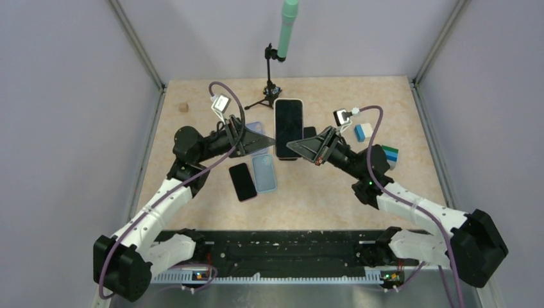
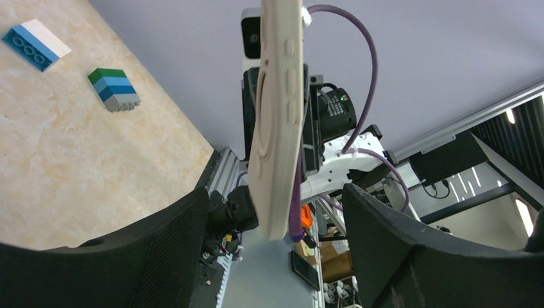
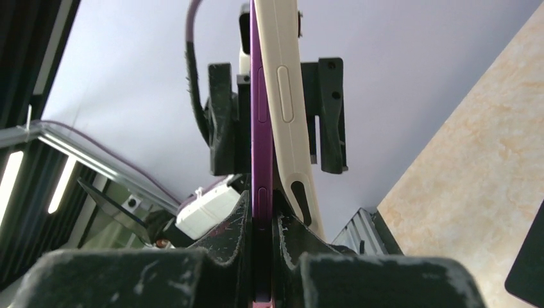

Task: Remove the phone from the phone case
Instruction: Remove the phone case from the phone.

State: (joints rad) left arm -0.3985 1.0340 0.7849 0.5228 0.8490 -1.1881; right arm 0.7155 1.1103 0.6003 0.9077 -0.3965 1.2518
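Status: extraction begun, not complete.

Right gripper (image 3: 262, 221): clenched on the lower edge of the purple phone (image 3: 258, 160), which is held flat above the table (image 1: 333, 192), between the 2 arms.

Left gripper (image 2: 274, 192): released. Its fingers stand wide apart on either side of the cream phone case (image 2: 276, 115), and neither pad appears to touch it.

Task item: in the right wrist view the cream phone case gapes away from the purple phone at the gripped end. Further up, the 2 run close together. I judge that 1 end is freed and the rest is seated. The top view shows the screen facing up, with the cream rim around it.

Remaining: the left gripper must take hold of the cream phone case again and draw it clear while the right gripper holds the phone. With only 1 narrow clamp on the phone, slippage is the risk.

Count:
- Phones: 3, the 1 held, 1 dark phone (image 1: 242, 181) lying flat and what looks like 1 more partly hidden under the held 1.
- Cases: 3, the cream 1, 1 light blue case (image 1: 264, 173) beside the dark phone, and what looks like 1 translucent case (image 1: 255, 126) partly hidden by the left arm.
- Toy brick stacks: 2, blue-and-white (image 1: 363, 132) and green-and-blue (image 1: 389, 154).
- Wooden cube (image 1: 183, 107): 1.
- Tripod stand (image 1: 272, 90): 1.
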